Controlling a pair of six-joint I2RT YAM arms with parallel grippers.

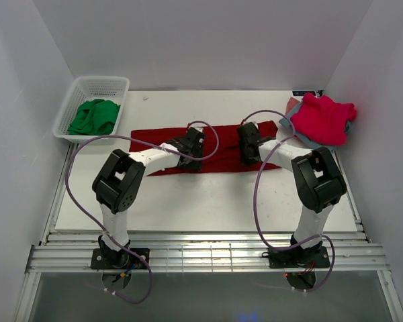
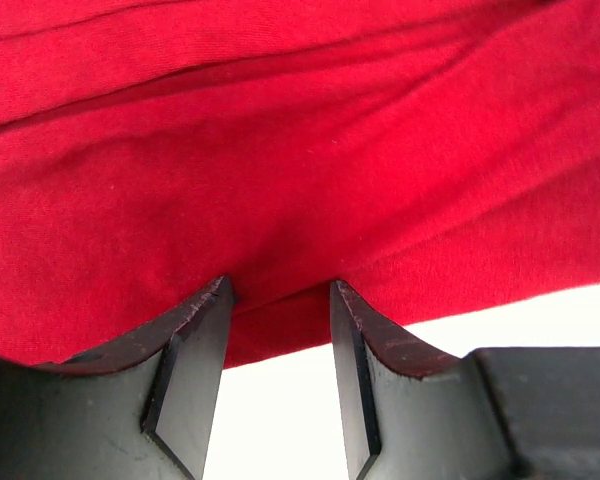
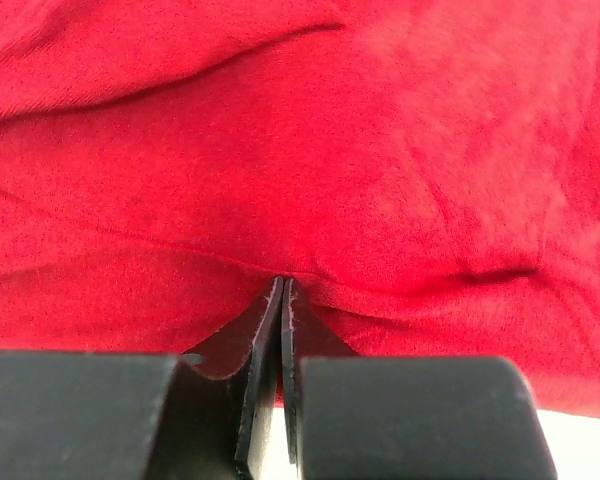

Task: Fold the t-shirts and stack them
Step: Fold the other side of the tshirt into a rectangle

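The dark red t-shirt point(image 1: 221, 144) lies folded into a long strip across the middle of the white table point(image 1: 201, 198). My left gripper point(image 1: 193, 145) rests on the strip's left half. In the left wrist view it point(image 2: 280, 285) is open, its tips touching the shirt's near edge point(image 2: 300, 150), with bare table between the fingers. My right gripper point(image 1: 248, 145) is on the right half. In the right wrist view it point(image 3: 282, 280) is shut, pinching a crease of the shirt point(image 3: 300, 150). The pink-red t-shirt point(image 1: 324, 119) lies crumpled on grey-blue folded ones point(image 1: 301, 136) at the far right.
A white basket point(image 1: 77, 94) with a green cloth point(image 1: 94, 116) stands at the far left. White walls enclose the table on three sides. Purple cables loop from both arms above the near table.
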